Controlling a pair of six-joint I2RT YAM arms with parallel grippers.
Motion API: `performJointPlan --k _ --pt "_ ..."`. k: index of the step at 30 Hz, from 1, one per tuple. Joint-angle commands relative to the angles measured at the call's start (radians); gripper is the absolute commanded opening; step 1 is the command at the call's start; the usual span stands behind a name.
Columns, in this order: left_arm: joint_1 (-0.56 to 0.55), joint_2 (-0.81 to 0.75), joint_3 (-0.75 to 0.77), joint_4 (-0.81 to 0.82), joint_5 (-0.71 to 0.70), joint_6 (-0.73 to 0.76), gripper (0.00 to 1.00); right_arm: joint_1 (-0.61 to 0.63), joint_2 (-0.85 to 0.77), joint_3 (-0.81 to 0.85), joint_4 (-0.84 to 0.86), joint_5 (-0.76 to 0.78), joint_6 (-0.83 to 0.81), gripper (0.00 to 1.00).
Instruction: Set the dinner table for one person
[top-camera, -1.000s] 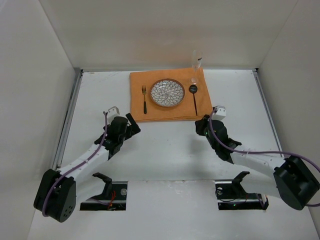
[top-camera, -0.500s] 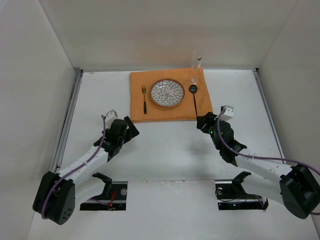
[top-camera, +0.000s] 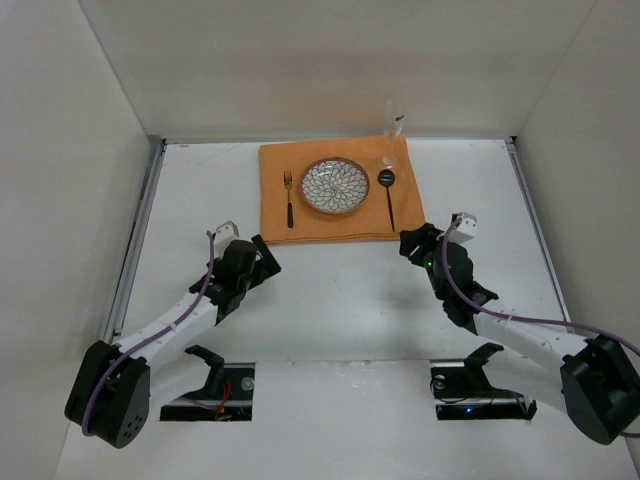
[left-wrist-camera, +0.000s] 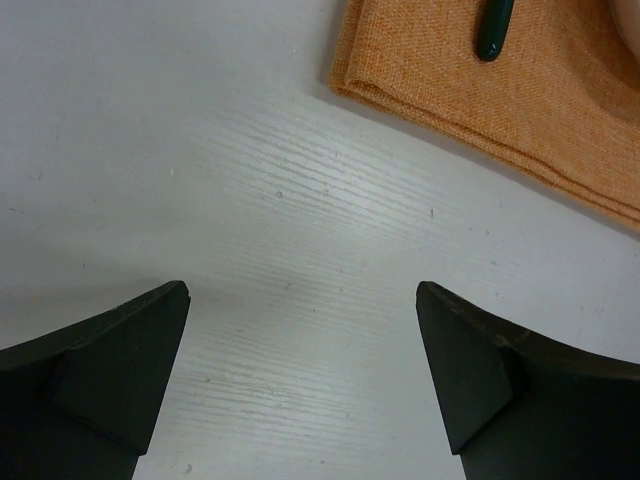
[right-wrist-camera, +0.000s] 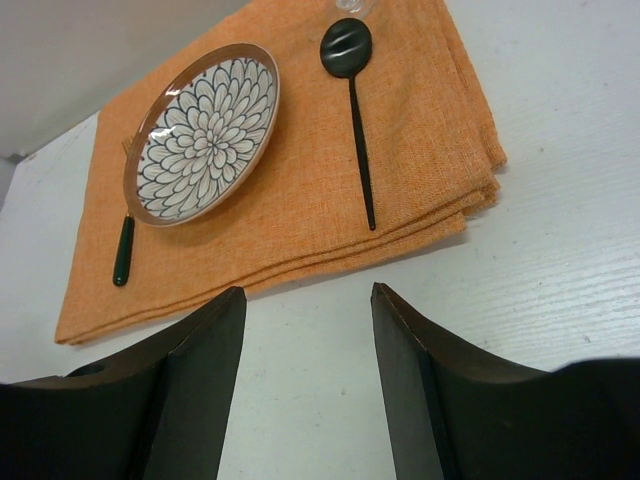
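Observation:
On the white dinner table (top-camera: 330, 290) lies an orange cloth mat (top-camera: 340, 215) (right-wrist-camera: 300, 215). On the mat a patterned plate (top-camera: 334, 186) (right-wrist-camera: 203, 133) sits in the middle, a dark-handled fork (top-camera: 289, 198) to its left and a black spoon (top-camera: 388, 195) (right-wrist-camera: 354, 100) to its right. A clear glass (top-camera: 392, 135) stands at the mat's far right corner. My left gripper (left-wrist-camera: 300, 290) is open over bare table, near the mat's front left corner (left-wrist-camera: 345, 80). My right gripper (right-wrist-camera: 308, 290) is open and empty, just in front of the mat's near edge.
White panels wall the table on the left, back and right. Two black fixtures (top-camera: 205, 365) (top-camera: 480, 365) sit by the arm bases at the near edge. A metal rail (top-camera: 135, 250) runs along the left side.
My right gripper has opened and risen a little, shifting slightly to the right. The left arm has pulled back slightly toward its base.

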Motion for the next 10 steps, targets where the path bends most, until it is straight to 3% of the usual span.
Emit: performJointPlan --k 1,10 --pt "-0.008 0.002 0.007 0.014 0.006 0.031 1.00 -0.004 -0.015 0.002 0.053 -0.001 0.010 0.59" --pt "-0.020 0.055 0.025 0.037 -0.004 0.039 1.00 -0.004 -0.009 0.007 0.056 -0.010 0.003 0.59"
